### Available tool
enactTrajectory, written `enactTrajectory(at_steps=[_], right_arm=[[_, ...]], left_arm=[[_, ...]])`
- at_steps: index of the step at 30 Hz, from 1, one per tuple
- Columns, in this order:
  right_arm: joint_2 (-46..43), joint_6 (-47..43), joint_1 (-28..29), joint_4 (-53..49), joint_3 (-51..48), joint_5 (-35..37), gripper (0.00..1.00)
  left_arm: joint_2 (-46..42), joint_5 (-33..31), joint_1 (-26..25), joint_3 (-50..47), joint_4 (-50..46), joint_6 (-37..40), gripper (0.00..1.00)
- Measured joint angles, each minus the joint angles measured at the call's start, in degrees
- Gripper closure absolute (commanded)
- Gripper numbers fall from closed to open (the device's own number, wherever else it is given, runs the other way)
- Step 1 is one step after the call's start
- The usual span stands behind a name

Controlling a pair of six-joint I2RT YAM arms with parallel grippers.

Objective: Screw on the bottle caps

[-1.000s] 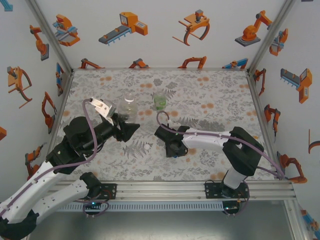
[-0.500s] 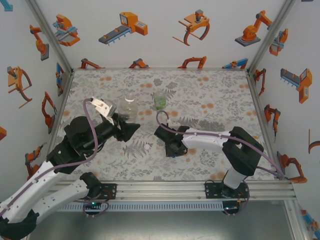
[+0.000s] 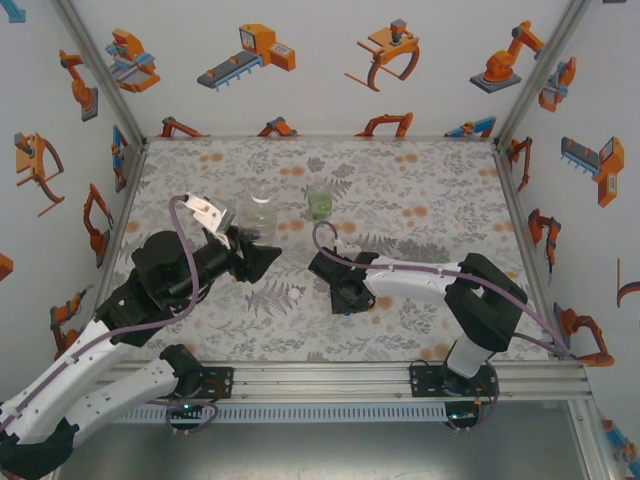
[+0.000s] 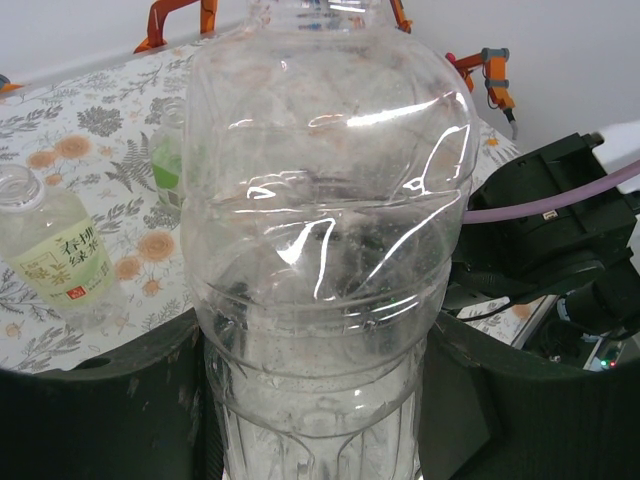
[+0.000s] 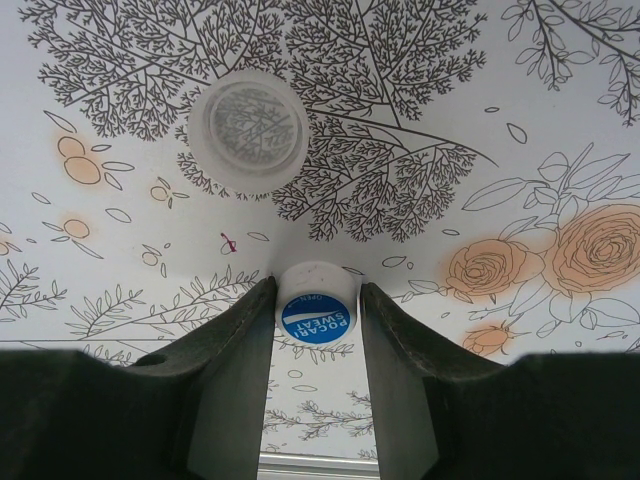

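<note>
The right claw (image 5: pixel 316 305) is part open. Its two dark fingers (image 5: pixel 235 340) stand either side of a white bottle cap (image 5: pixel 316 312), not yet gripping it, and the cap's blue top, printed POCARI SWEAT, faces the wrist camera. I cannot tell whether the cap rests on the floral worktop (image 5: pixel 520 120) or is just above it. Just beyond it, apart from the fingers, a second white cap (image 5: pixel 248 137) lies open side up on the print. Seen from above, this claw sits near the middle of the worktop, a little toward the near edge.

The left claw (image 4: pixel 318 400) is closed on the lower body of a colourless clear bottle (image 4: pixel 320 220), held upright between its sides. Beyond it, toward the far edge, a pale yellow-green bottle (image 4: pixel 55 255) with a printed label stands uncapped. The bright green bottle (image 4: pixel 168 155) stands farther back.
</note>
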Motion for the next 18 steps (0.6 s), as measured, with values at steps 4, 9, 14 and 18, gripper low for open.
enactTrajectory(at_steps=[4, 9, 14, 18], right_arm=[[0.00, -0.02, 0.00, -0.02, 0.02, -0.04, 0.60], [0.00, -0.02, 0.00, -0.04, 0.02, -0.20, 0.60], [0.00, -0.02, 0.00, -0.13, 0.02, -0.26, 0.61], [0.00, -0.02, 0.00, -0.22, 0.07, -0.57, 0.62]], left_arm=[[0.09, 0.00, 0.00, 0.00, 0.00, -0.04, 0.99], [0.20, 0.00, 0.00, 0.00, 0.02, -0.07, 0.99], [0.20, 0.00, 0.00, 0.00, 0.02, -0.07, 0.98], [0.20, 0.00, 0.00, 0.00, 0.02, -0.11, 0.99]])
